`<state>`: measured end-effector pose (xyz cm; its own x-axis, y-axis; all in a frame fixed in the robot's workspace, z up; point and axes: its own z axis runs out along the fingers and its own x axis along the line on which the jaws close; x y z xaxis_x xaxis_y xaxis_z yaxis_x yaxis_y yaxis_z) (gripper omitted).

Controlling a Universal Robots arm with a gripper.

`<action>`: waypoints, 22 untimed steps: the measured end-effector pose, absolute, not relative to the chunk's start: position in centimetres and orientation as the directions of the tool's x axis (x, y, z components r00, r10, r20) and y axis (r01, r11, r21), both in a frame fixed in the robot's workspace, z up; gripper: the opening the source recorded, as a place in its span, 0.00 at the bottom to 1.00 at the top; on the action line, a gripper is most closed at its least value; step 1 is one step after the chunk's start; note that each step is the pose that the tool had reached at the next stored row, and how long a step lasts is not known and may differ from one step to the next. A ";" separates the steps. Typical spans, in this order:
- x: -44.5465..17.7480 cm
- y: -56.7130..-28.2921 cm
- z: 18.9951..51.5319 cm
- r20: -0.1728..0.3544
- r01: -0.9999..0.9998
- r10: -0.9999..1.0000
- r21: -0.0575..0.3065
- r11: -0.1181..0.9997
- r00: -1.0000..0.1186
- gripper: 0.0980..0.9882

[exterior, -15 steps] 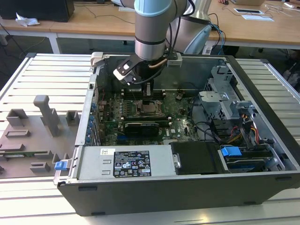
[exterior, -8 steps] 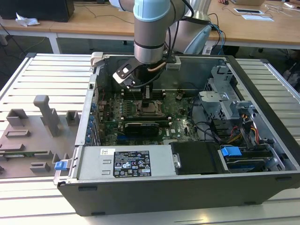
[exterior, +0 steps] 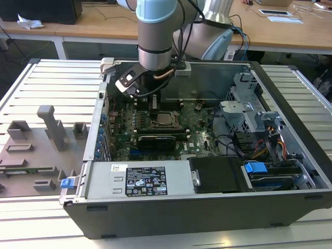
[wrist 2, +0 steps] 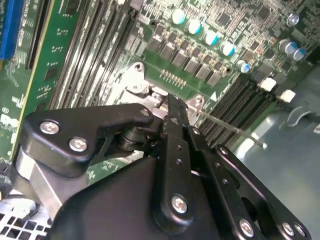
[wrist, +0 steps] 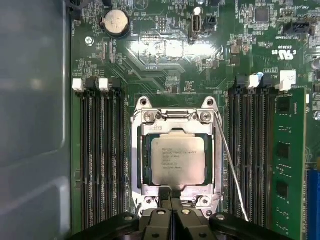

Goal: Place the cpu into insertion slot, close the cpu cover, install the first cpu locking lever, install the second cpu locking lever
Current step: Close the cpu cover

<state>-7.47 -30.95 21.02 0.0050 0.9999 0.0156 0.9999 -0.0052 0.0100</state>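
Fingers [wrist: 162,222], shut on nothing, are set against the edge of the cpu cover [wrist: 175,129], seemingly to press it flat over the cpu [wrist: 177,160] in the insertion slot [wrist: 147,165].

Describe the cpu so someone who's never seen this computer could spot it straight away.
Inside the open computer case, find the green circuit board. Between its two banks of long black slots sits a square silver metal frame. The cpu is the flat, pale grey square showing through that frame's window, unlike the dark ridged slots either side.
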 end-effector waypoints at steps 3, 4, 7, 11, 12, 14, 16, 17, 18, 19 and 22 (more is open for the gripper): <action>-5.1 -31.0 21.1 0.017 1.000 1.000 -0.002 -0.005 0.005 0.01; -4.1 -31.0 21.1 0.017 1.000 1.000 -0.008 -0.005 0.005 0.01; -3.5 -31.1 21.2 0.018 1.000 1.000 -0.011 -0.005 0.005 0.01; -3.5 -31.1 23.0 0.018 1.000 1.000 -0.011 -0.005 0.005 0.01; -3.5 -31.1 23.8 0.018 1.000 1.000 -0.011 -0.005 0.005 0.01; -3.5 -31.1 24.7 0.018 1.000 1.000 -0.011 -0.005 0.005 0.01; -3.5 -31.1 26.0 0.018 1.000 1.000 -0.011 -0.005 0.005 0.01; -3.5 -31.1 26.3 0.018 1.000 1.000 -0.011 -0.005 0.005 0.01; -3.5 -31.1 26.5 0.018 1.000 1.000 -0.011 -0.005 0.005 0.01; -3.5 -31.1 26.6 0.018 1.000 1.000 -0.011 -0.005 0.005 0.01; -3.5 -31.1 27.2 0.018 1.000 1.000 -0.011 -0.005 0.005 0.01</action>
